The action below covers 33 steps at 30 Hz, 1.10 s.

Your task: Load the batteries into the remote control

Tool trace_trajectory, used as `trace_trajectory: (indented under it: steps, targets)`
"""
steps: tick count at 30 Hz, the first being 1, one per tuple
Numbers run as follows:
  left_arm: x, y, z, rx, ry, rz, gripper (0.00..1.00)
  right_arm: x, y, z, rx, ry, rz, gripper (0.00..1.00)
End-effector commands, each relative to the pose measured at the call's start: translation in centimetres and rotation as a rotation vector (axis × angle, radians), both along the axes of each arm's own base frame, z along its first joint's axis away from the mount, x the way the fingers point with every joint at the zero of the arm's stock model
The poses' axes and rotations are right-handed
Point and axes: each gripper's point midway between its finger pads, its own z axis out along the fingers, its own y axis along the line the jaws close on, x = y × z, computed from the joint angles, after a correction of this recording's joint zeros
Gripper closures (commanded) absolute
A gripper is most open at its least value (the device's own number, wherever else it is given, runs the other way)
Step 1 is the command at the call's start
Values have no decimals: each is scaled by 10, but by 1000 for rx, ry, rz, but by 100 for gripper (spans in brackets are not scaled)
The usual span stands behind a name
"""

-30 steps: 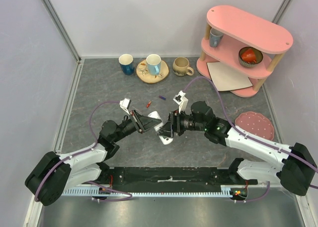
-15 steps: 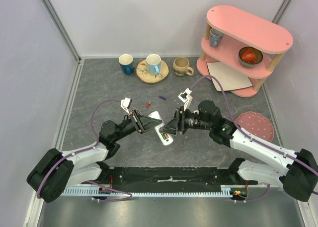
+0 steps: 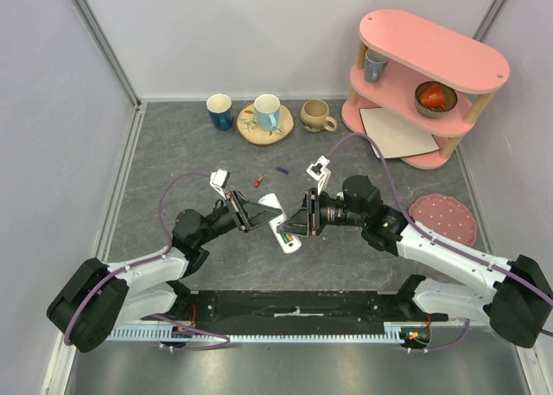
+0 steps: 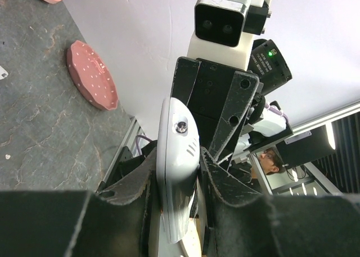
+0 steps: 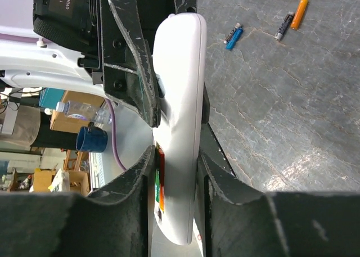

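1. Left gripper (image 3: 256, 213): you kept it clamped on the far end of the remote control (image 3: 270, 201), its hold unchanged over the last second.

2. Remote control: it sat at mid-scene, lifted off the table (image 3: 173, 153), bay side up and spanning the gap between your two arms. Red and green showed in its open bay (image 5: 160, 181), which I judged to be batteries already seated.

3. Right gripper (image 3: 299, 223): a second earlier it stood wide over the handset. You then drew it a little right and brought the jaws in. At this moment its pads (image 5: 147, 161) lay against both faces of the remote's near end.

4. Orange battery (image 3: 257, 181) and blue battery (image 3: 282, 168): both lay loose on the table, far of the handset and well apart from either claw.

Reading: you now held the remote from both ends. That suited a regrip or a handover more than picking up another cell, so the loading looked finished.
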Motion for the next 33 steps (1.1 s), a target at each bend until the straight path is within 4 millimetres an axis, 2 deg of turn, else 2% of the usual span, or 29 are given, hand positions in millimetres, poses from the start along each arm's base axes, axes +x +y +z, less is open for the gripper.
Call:
trace_trajectory:
  steps: [1, 4, 7, 8, 10, 11, 14, 19, 22, 23, 24, 25, 26, 27, 28, 29, 30, 31, 33]
  targets:
    - [-7, 2, 42, -100, -101, -27, 98, 1, -1, -13, -27, 11, -2, 68]
    - [-7, 2, 42, -101, -102, -27, 98, 3, 0, -16, -35, 17, -9, 76]
    - [-7, 2, 42, -101, -101, -29, 98, 3, 0, -19, -43, 25, -9, 75]
    - [-7, 2, 42, -101, -102, -29, 98, 5, 0, -18, -43, 24, -15, 72]
    - [-7, 2, 41, -96, -105, -30, 98, 6, 0, -15, -37, 18, -22, 57]
    - [-7, 2, 40, -92, -105, -28, 98, 7, 0, -15, -42, 20, -31, 46]
    - [-7, 2, 36, -84, -100, -24, 98, 11, -1, -9, -40, 20, -49, 33]
    - [-6, 2, 29, -68, -90, -20, 98, 16, -3, 6, -13, 8, -78, 22]
    - [-6, 2, 25, -54, -86, -17, 98, 21, -8, 27, 18, -24, -102, 16]
    - [-5, 2, 22, -46, -88, -15, 98, 24, -10, 42, 37, -49, -112, 13]
    - [-4, 2, 20, -41, -85, -11, 98, 25, -15, 55, 49, -94, -123, 12]
    - [-4, 1, 17, -30, -80, -9, 98, 31, -23, 58, 34, -105, -149, 11]
    - [-4, 1, 15, -23, -78, -8, 98, 34, -27, 73, 33, -136, -166, 9]
    - [-3, 1, 13, -18, -74, -4, 98, 47, -40, 79, 0, -210, -236, 8]
    - [-2, 1, 10, -12, -73, -1, 98, 50, -51, 70, -69, -208, -272, 8]
    - [-3, 1, 8, -9, -71, -1, 98, 59, -61, 76, -106, -249, -332, 7]
    - [-3, 1, 7, -5, -66, -1, 98, 66, -73, 72, -163, -296, -382, 7]
    - [-3, 1, 6, -4, -64, 0, 98, 81, -95, 56, -275, -300, -505, 8]
    - [-4, 3, 5, -6, -65, 3, 98, 95, -121, 27, -423, -289, -618, 9]
